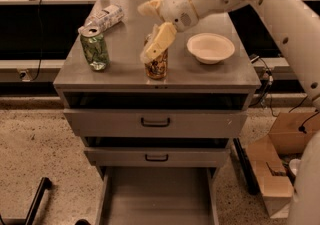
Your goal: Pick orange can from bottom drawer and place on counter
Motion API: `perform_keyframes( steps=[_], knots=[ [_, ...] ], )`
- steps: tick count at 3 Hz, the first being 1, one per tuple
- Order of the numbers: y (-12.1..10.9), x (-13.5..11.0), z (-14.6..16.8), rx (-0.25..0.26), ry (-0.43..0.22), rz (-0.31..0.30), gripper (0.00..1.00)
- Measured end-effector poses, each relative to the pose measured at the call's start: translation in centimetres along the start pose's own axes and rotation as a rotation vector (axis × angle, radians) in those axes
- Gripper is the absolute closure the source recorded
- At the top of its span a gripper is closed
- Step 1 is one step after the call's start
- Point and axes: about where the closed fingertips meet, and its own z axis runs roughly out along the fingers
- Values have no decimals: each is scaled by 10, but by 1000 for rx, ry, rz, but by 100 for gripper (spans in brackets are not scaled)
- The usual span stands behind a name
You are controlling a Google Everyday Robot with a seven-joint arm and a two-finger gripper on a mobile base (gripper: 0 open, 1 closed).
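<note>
The orange can point(157, 67) stands upright on the counter point(125, 71), near the middle of its front edge. My gripper point(146, 33) is open and holds nothing. It hangs just above and behind the can. Its near finger point(157, 42) overlaps the can's top in this view, and its far finger point(148, 7) points to the left. The bottom drawer point(158, 196) is pulled out below the cabinet, and its grey floor is bare.
A green patterned can point(95, 49) stands at the counter's front left. A white labelled bottle point(104, 17) lies behind it. A white bowl point(210, 47) sits to the right of the orange can. A cardboard box point(278, 169) is on the floor at right. The two upper drawers are closed.
</note>
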Motion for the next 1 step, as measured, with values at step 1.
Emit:
perform_keyframes(
  steps=[1],
  knots=[
    [2, -9, -1, -4, 0, -31, 0]
  ],
)
